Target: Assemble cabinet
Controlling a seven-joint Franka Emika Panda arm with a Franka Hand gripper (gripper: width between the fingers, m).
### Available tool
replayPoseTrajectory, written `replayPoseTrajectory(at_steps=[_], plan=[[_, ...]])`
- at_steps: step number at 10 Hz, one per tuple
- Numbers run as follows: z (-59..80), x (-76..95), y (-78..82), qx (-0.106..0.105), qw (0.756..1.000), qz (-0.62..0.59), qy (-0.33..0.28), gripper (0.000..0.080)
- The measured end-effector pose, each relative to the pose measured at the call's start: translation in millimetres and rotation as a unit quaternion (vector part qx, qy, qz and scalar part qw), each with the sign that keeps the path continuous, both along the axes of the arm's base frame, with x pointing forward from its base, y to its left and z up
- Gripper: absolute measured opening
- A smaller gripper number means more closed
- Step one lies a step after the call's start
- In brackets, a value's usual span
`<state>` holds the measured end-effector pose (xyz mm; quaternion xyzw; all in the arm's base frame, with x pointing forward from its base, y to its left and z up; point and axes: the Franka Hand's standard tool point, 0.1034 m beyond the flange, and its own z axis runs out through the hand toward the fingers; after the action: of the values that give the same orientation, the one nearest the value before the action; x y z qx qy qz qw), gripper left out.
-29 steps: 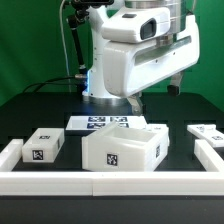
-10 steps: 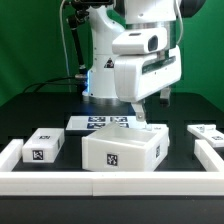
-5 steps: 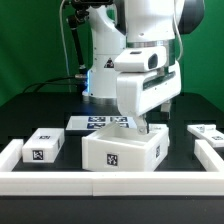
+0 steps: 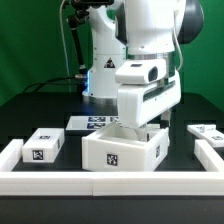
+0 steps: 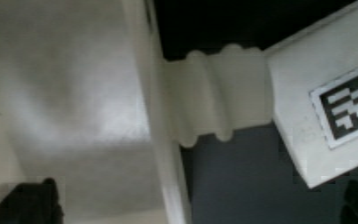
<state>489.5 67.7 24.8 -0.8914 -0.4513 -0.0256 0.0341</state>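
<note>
The large white cabinet body (image 4: 122, 150) stands at the front middle with a tag on its front face. A smaller white box part (image 4: 43, 146) lies toward the exterior view's left and another (image 4: 208, 133) toward its right. My gripper (image 4: 142, 124) has come down over the body's rear wall, and the hand partly hides its fingers there. In the wrist view the gripper (image 5: 194, 205) is open, with one dark fingertip (image 5: 25, 200) over the body's inside and the other outside the wall (image 5: 165, 150). A ribbed lug (image 5: 213, 95) sticks out from that wall. Nothing is held.
The marker board (image 4: 100, 122) lies behind the cabinet body, and a small white part's tag shows in the wrist view (image 5: 341, 100). A low white border rail (image 4: 110, 182) runs along the front and up both sides. The robot base stands at the back.
The arm has lowered. The hand, high above the cabinet body earlier, now sits at its rear wall. The parts have not moved.
</note>
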Motion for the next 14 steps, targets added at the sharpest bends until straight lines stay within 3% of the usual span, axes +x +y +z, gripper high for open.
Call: replayPoseTrajectory(at_steps=[2, 6, 7, 8, 9, 14], plan=[[0.4, 1.7, -0.1, 0.0, 1.0, -0.004, 0.0, 0.0798], [-0.1, 1.0, -0.6, 0.0, 1.0, -0.005, 0.001, 0.0254], [-0.1, 1.1, -0.7, 0.0, 1.0, -0.005, 0.001, 0.0254], [-0.1, 1.1, -0.8, 0.0, 1.0, -0.005, 0.001, 0.008], [0.3, 1.9, -1.0, 0.0, 1.0, -0.005, -0.001, 0.0036], [0.6, 2.7, -1.3, 0.0, 1.0, -0.006, -0.003, 0.0036]])
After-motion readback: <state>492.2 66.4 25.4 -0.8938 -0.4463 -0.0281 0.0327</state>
